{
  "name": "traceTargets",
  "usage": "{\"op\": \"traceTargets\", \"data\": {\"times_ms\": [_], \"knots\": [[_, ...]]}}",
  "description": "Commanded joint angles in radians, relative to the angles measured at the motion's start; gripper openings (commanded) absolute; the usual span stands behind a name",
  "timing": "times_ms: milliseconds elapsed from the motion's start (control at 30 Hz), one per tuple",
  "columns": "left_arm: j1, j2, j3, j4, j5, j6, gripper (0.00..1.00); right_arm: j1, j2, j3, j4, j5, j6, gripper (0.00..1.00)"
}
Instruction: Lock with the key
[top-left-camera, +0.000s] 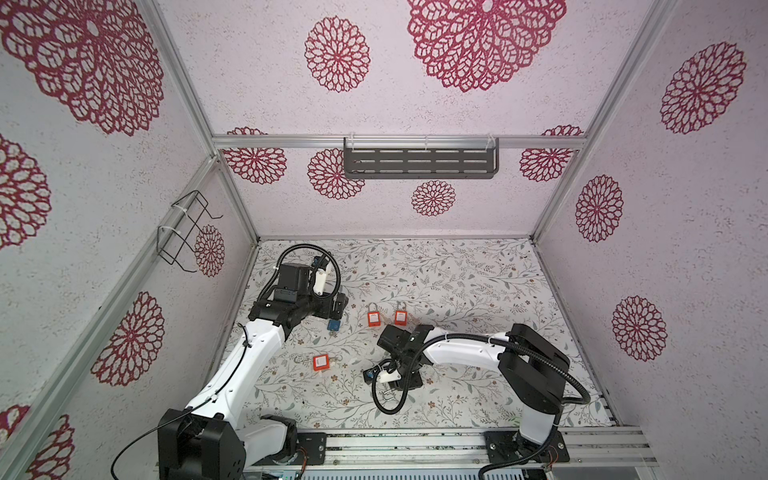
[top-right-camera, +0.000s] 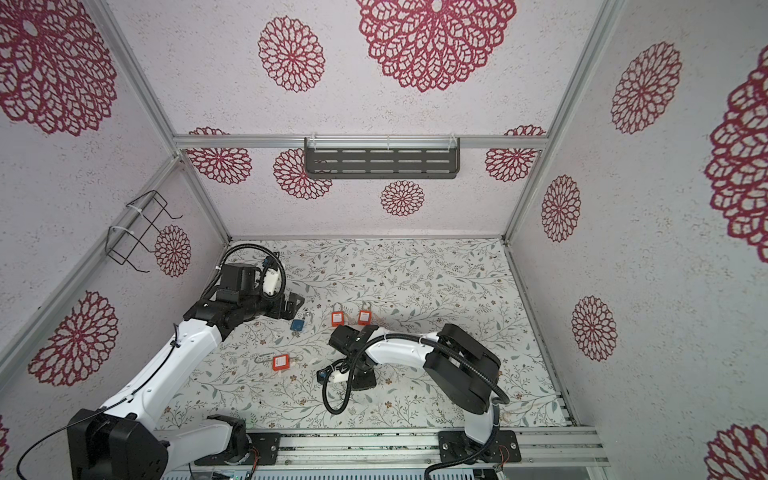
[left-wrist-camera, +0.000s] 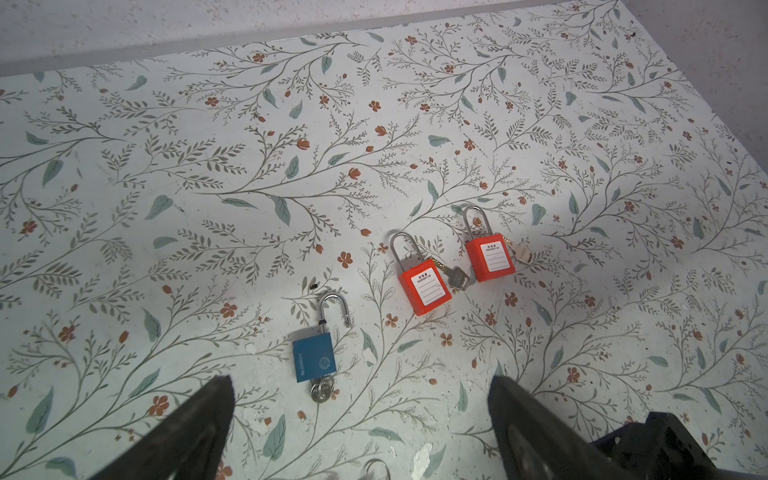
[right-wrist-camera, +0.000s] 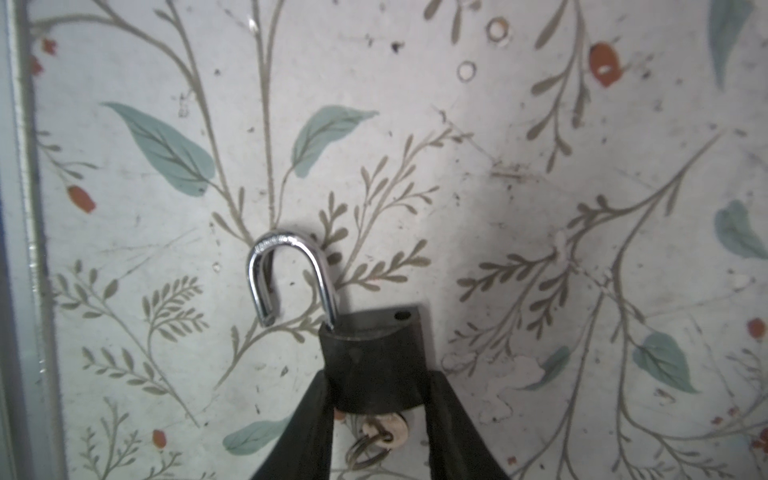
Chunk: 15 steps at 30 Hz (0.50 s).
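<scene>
Dark padlock (right-wrist-camera: 370, 353), shackle (right-wrist-camera: 291, 266) open & key (right-wrist-camera: 384, 432) in its base, is pinched at the body sides by the right end effector (right-wrist-camera: 380, 380), near-centre on the bench (right-wrist-camera: 540, 124), prob. to steady it; left end effector (left-wrist-camera: 361, 382) is held wide open, empty, near blue padlock (left-wrist-camera: 313, 359)

Black padlock (right-wrist-camera: 365, 353), unlocked, on my right wrist feed.
I see its steel shackle (right-wrist-camera: 291, 266) swung open, a ringed key (right-wrist-camera: 392, 432) in its base, and its body pinched in the right claw (right-wrist-camera: 380, 378).

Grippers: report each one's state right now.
Left gripper: open, empty.
Right gripper: closed on the black metal padlock, its silver shackle open.
</scene>
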<state>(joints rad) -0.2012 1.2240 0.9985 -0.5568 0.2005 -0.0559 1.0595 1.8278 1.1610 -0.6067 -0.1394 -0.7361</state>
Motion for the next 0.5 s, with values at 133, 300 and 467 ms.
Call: {"op": "traceTargets", "data": {"times_ms": [133,300,467], "knots": [[0.002,0.028,0.015,0.026,0.02,-0.004,0.99,-0.084,-0.088,-0.042,0.05,0.005,0.073,0.34],[0.002,0.05,0.023,0.036,0.031,-0.007,0.98,-0.132,-0.105,-0.066,0.065,0.017,0.117,0.34],[0.002,0.086,0.029,0.052,0.048,-0.007,0.96,-0.175,-0.123,-0.089,0.109,0.027,0.18,0.34]]}}
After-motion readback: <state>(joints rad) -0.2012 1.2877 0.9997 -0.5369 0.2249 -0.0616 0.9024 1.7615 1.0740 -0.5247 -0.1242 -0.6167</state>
